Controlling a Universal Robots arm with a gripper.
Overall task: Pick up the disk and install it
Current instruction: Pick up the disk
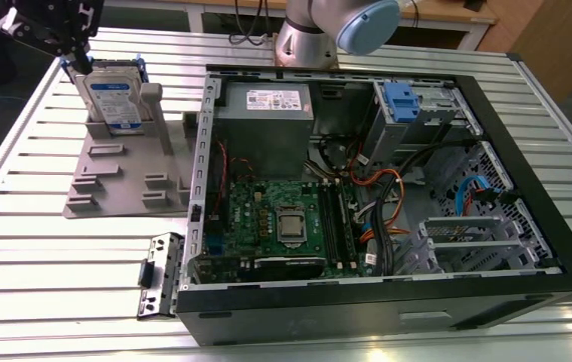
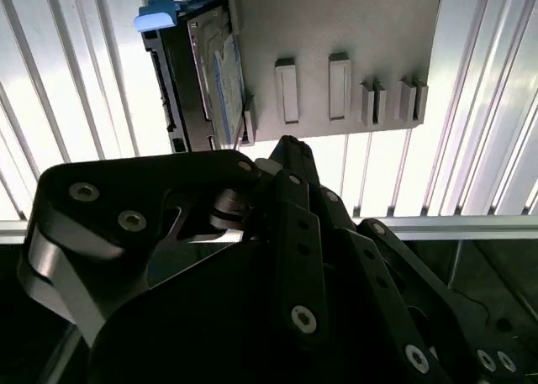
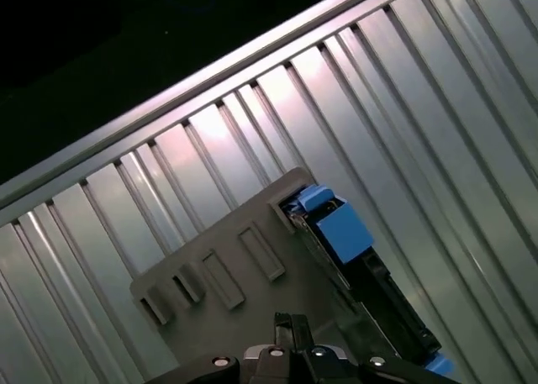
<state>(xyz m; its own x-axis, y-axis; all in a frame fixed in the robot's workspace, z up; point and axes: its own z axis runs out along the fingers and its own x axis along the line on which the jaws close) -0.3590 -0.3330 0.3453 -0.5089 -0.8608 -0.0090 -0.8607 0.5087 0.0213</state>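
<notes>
Step in hand, as I judge it: approach for the pick. The disk (image 1: 113, 98) stands on edge in a slot of the grey stand (image 1: 114, 177), on the desk (image 1: 24, 249) at the exterior view's left, outside the case (image 1: 386, 305). It is not installed.

The gripper (image 1: 80, 54) hangs just above the disk's top corner; I cannot tell whether they touch. In the first wrist view the gripper (image 3: 291, 327) is closed on nothing.

To do it well (judgement):
- Open wider than the disk is thick.
- Centre over its top edge.
- Bear on the flat faces, not the blue carrier tabs.
- Lift straight along the slot, which should avoid binding on the stand's post.

Around:
- The cage (image 1: 411, 113), with a blue latch, sits in the case's far corner.
- Orange and black cables (image 1: 386, 188) run just beside the cage and are a likely snag.
- A grey box (image 1: 265, 113) lies between stand and cage.
- A black bracket (image 1: 160, 275) lies on the desk by the case, apart from the stand.
</notes>
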